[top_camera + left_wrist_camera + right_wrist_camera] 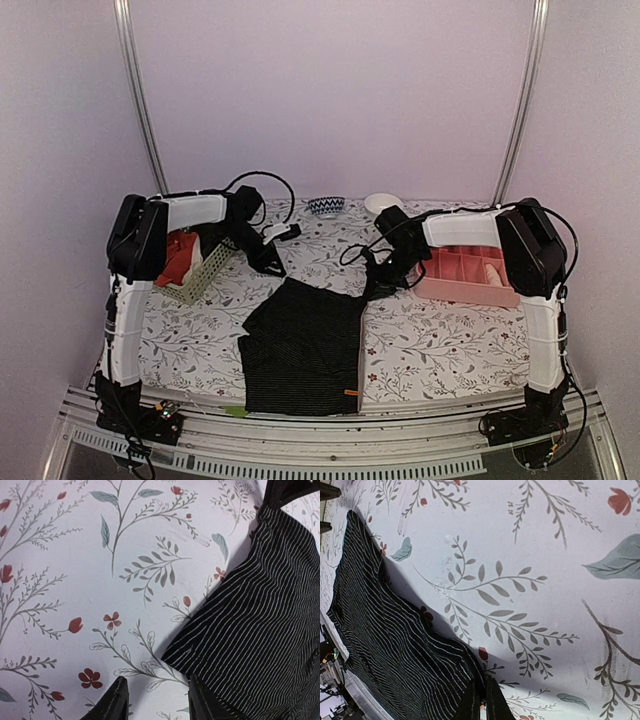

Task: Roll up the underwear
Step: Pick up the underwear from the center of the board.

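The black underwear [300, 350] lies spread on the flowered table [440, 340], at the middle of its near edge. Its far right corner is drawn up off the cloth-covered surface to the right gripper [374, 288], whose fingers [470, 702] are pressed almost together with that corner pinched between them. The left gripper [272, 262] hangs just above the garment's far left corner, fingers [112, 704] parted with only table between them, gripping nothing. The red-orange underwear [180, 258] sits in the green basket [205, 272] at far left. A pink tray [470, 290] stands on the right.
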Motion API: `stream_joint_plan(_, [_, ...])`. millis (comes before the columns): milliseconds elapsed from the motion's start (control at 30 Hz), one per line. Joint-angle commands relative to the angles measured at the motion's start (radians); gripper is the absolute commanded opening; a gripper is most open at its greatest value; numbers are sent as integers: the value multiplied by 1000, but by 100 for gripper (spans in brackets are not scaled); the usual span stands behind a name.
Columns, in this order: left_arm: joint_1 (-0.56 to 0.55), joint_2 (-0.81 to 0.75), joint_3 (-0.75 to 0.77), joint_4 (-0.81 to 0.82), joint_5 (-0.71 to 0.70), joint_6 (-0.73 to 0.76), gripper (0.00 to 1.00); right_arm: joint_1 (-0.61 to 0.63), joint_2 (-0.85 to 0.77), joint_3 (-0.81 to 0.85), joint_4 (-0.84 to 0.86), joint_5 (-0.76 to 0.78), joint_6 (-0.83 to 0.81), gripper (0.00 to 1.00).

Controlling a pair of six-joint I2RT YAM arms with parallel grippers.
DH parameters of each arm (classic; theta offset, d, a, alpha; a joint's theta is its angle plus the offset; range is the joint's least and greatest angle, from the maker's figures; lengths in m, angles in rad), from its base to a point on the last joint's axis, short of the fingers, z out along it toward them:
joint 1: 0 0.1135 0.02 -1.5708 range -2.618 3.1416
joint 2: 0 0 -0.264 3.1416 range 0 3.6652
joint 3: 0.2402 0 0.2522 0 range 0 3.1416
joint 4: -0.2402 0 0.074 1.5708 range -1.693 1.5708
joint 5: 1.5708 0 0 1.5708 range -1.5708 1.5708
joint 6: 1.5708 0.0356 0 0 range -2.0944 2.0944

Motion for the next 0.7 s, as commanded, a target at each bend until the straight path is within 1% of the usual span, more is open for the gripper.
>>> stream_joint_plan(0, [-11,73,94,-55,50,2,41,-18,21,16,3,-28,-7,0])
stream_joint_plan(133, [-20,111,132,-85,80,7,40,-28,20,19,3,-15,-6,0])
stream_joint_plan(267, [-42,126,122,-91,59,22,40,-32,19,29,2,-9,-9,0])
stream_joint_plan(333, [-49,137,124,-100,52,25,38,-33,22,37,1,-7,-12,0])
stream_joint_plan(400, [-51,141,121,-110,51,29,33,-33,21,44,2,-5,-17,0])
stream_joint_plan(433, [-51,141,121,-116,48,34,29,-34,21,49,0,-2,-19,0])
stream_joint_plan(567, [-47,128,109,-124,5,55,8,-35,20,62,-5,8,-32,0])
stream_joint_plan(600, [-38,118,107,-111,-5,53,1,-35,19,65,-5,11,-36,0])
stream_joint_plan(667, [-15,104,137,-72,-9,34,0,-35,17,77,0,16,-46,0])
